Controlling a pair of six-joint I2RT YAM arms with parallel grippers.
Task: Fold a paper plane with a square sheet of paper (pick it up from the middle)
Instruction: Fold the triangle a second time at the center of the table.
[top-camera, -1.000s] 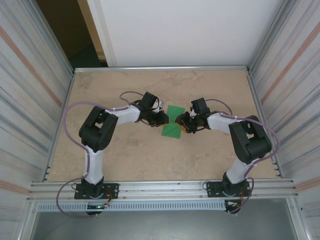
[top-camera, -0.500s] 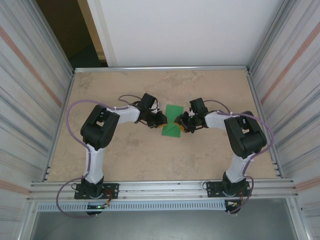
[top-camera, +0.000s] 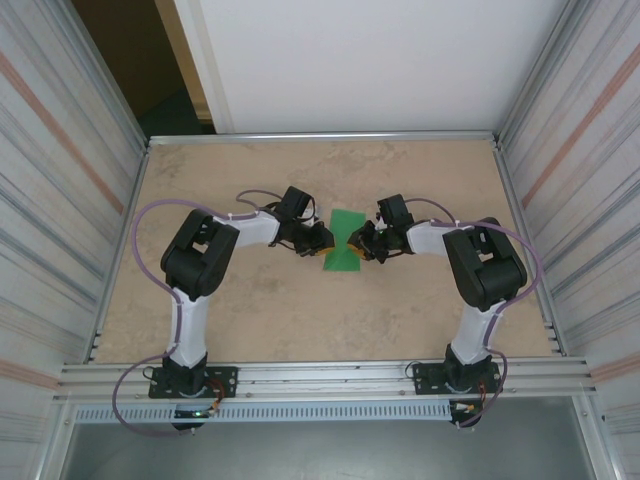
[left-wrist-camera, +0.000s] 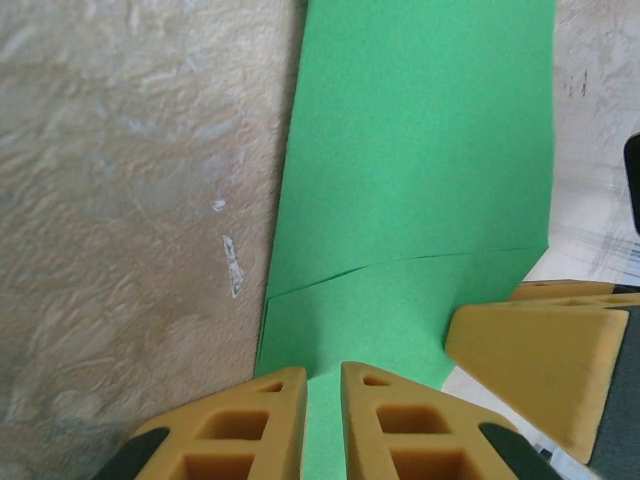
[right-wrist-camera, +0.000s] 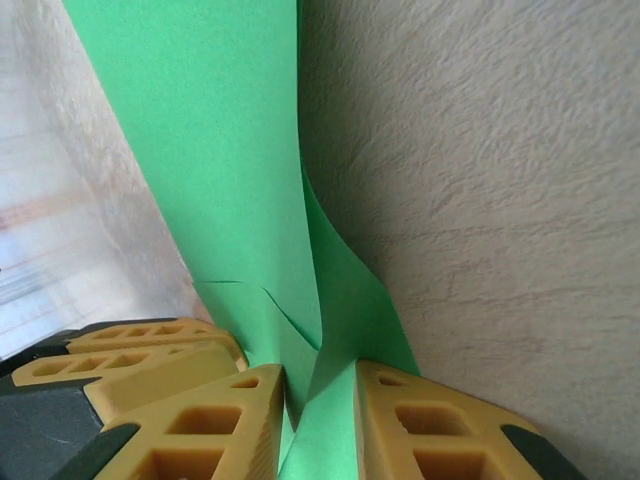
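Note:
The square sheet of paper (top-camera: 345, 250) is bright green and partly folded, and sits mid-table between both grippers. My left gripper (top-camera: 325, 241) meets its left edge. In the left wrist view that gripper (left-wrist-camera: 323, 372) has its fingers nearly together with a green strip (left-wrist-camera: 420, 150) running between them. My right gripper (top-camera: 360, 245) is at the sheet's right edge. In the right wrist view it (right-wrist-camera: 320, 370) is closing on a raised fold of the paper (right-wrist-camera: 220, 150), with green layers touching both pads. Each wrist view shows the other gripper's yellow fingers (left-wrist-camera: 530, 350) (right-wrist-camera: 140, 355) close by.
The beige table (top-camera: 300, 310) is ringed by a metal rail and ribbed side walls (top-camera: 60, 200). Both arm bases stand at the near edge. The two grippers are almost touching over the paper.
My right gripper has moved left onto the sheet's edge and its jaws have narrowed around the raised fold. The left gripper has held its place and its grip.

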